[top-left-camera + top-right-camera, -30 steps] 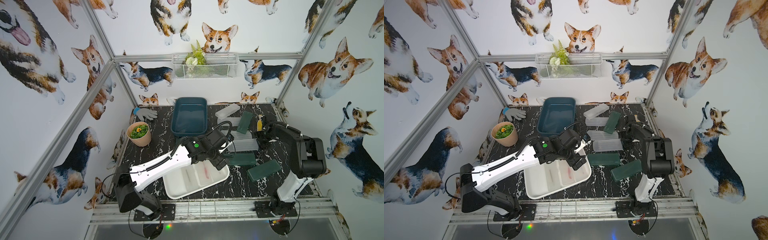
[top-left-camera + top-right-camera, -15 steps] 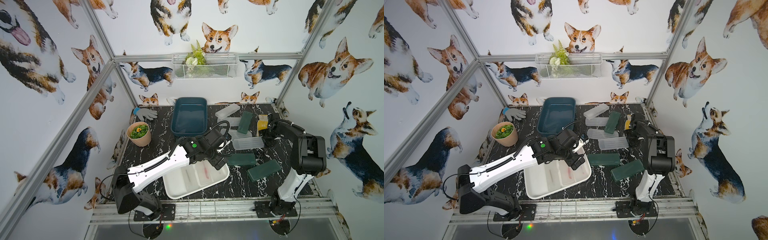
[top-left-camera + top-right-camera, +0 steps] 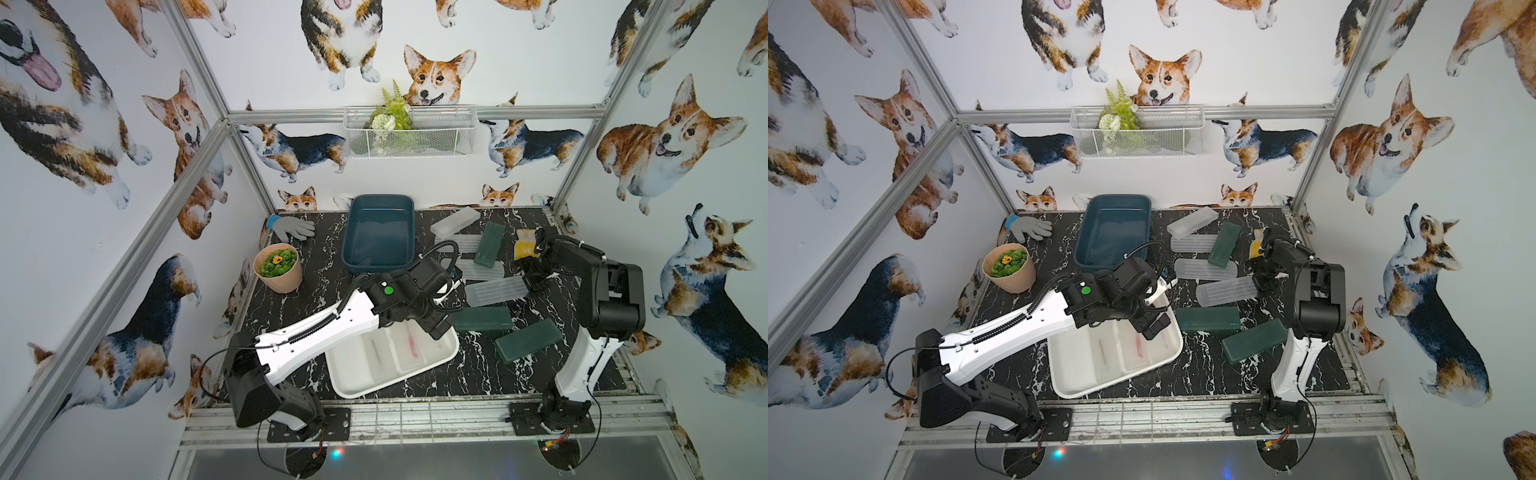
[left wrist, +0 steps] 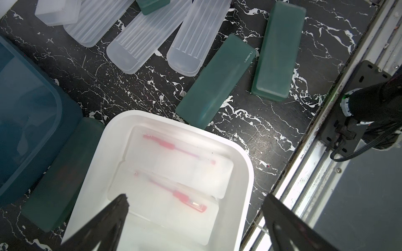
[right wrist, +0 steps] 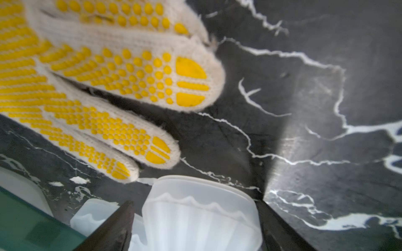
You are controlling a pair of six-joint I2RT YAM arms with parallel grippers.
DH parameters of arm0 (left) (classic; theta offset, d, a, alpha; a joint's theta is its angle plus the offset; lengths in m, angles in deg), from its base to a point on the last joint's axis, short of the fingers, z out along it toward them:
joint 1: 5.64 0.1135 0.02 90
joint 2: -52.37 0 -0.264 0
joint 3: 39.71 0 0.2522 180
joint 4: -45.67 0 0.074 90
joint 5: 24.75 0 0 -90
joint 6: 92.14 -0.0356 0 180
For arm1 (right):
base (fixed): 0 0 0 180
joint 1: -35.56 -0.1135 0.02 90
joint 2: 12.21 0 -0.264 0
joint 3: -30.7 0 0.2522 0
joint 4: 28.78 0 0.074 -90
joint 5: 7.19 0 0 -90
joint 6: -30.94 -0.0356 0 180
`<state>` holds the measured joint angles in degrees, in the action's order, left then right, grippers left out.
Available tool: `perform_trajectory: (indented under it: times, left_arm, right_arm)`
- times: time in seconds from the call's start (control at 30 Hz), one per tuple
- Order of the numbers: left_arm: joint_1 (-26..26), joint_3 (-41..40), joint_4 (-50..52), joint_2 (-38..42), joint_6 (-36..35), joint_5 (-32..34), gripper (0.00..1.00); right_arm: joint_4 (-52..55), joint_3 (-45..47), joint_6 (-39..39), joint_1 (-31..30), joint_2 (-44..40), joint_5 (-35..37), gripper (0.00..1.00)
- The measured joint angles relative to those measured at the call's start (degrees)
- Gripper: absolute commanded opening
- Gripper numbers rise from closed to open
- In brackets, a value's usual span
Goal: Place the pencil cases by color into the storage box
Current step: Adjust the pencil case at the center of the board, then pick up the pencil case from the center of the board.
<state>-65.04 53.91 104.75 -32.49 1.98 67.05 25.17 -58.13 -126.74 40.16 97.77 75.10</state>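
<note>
My left gripper (image 4: 196,196) hangs open over the white storage box (image 4: 243,156), with nothing between its fingers. Two frosted pencil cases (image 4: 180,156) (image 4: 163,202) lie inside that box. The teal storage box (image 3: 380,232) behind it holds no case. My right gripper (image 5: 195,203) straddles the end of a frosted case (image 5: 200,217) (image 3: 494,291) lying on the table; a gap shows beside one finger (image 5: 121,226), so it is open. Green cases (image 3: 482,319) (image 3: 528,340) (image 3: 490,243) and more frosted ones (image 3: 455,221) (image 3: 482,270) lie on the black marble table. Another green case (image 4: 61,173) rests between the two boxes.
A yellow-dotted glove (image 5: 108,71) lies just beyond the right gripper, near the table's right back. A grey glove (image 3: 293,227) and a potted plant (image 3: 278,268) sit at the left. A wire basket (image 3: 409,131) hangs on the back wall. An aluminium rail (image 4: 304,195) borders the front edge.
The right gripper's jaws have spread apart around the frosted case, which shifted slightly beforehand. The left arm has edged a little over the white box.
</note>
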Motion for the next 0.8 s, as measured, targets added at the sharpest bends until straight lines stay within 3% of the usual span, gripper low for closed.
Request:
perform_trajectory:
  times: [0.33, 0.8]
  left_arm:
    - [0.2, 0.0, -0.4, -0.3, 0.0, -0.6, 0.99]
    - [0.6, -0.4, -0.6, 0.0, 0.0, -1.4, 0.99]
  right_arm:
    - [0.9, 0.3, -0.3, -1.0, -2.6, -1.6, 0.99]
    - [1.1, 4.6, -3.3, -2.7, -4.3, -1.7, 1.00]
